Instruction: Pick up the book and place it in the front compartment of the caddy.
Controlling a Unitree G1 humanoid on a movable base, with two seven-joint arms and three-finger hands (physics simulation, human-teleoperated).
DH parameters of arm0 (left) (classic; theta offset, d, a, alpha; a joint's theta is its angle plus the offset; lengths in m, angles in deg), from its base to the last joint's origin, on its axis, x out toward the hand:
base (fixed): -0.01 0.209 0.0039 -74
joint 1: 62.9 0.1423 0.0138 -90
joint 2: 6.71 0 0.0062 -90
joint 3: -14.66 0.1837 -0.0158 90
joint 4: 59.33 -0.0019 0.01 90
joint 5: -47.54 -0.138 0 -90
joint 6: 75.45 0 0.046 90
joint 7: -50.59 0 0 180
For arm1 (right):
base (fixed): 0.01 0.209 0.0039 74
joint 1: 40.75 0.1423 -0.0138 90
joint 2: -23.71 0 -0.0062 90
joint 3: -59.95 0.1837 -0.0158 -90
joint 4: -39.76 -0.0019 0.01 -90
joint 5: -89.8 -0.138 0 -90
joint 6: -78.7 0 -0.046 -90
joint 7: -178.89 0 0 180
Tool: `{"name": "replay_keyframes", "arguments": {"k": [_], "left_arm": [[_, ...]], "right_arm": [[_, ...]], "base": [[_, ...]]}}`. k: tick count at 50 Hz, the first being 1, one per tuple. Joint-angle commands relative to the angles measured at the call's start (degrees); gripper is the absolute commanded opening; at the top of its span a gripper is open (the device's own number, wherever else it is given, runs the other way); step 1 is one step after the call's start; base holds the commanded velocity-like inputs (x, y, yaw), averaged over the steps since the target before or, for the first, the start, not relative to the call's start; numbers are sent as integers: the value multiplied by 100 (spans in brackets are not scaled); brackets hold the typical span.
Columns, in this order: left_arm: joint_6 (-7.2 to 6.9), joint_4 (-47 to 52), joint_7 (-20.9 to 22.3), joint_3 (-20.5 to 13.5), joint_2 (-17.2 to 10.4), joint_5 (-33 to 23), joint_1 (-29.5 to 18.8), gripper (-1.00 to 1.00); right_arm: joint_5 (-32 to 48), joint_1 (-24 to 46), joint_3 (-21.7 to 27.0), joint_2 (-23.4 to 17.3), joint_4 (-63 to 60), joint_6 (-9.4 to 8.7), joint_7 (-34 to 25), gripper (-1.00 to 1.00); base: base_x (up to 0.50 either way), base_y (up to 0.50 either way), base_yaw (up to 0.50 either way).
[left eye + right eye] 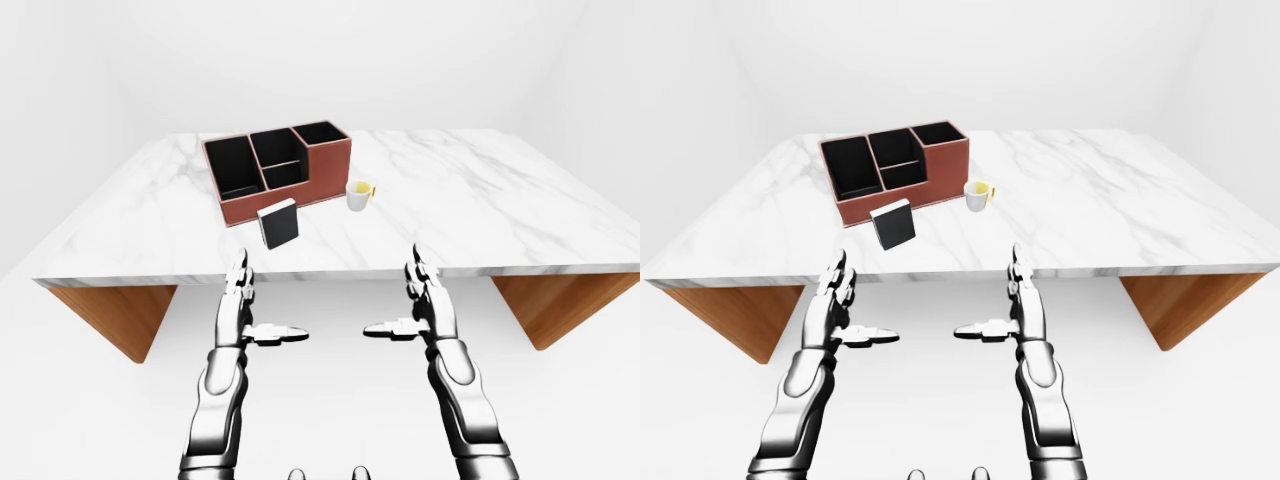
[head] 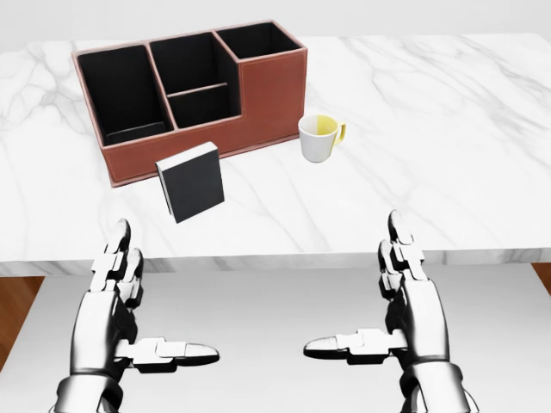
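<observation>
A black book (image 2: 191, 181) with a white page edge stands upright on the marble table (image 2: 448, 129), just below the brown caddy (image 2: 258, 95) in the head view. The caddy has several black-lined compartments. My left hand (image 2: 129, 310) is open below the table's near edge, under the book, palm inward with the thumb pointing right. My right hand (image 2: 387, 305) is open too, mirrored, below the table edge and further right. Neither hand touches anything.
A white mug (image 2: 318, 138) with a yellow inside and handle stands right of the caddy. The table rests on brown wooden supports (image 1: 555, 305) at both ends. White floor and walls surround it.
</observation>
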Motion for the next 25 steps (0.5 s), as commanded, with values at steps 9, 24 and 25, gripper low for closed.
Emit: {"name": "replay_keyframes", "arguments": {"k": [9,24,25], "left_arm": [[-158,680,293,-340,-117,324,254,100],[-530,2391,414,-551,-46,421,796,100],[-530,2534,416,-539,-20,403,872,100]], "right_arm": [[-119,-135,210,-95,-988,-450,-42,99],[1,-481,437,-100,-2927,-450,-181,100],[-3,-523,463,-94,-3067,-450,-192,99]], "base": [[0,0,0],[0,0,0],[0,0,0]]}}
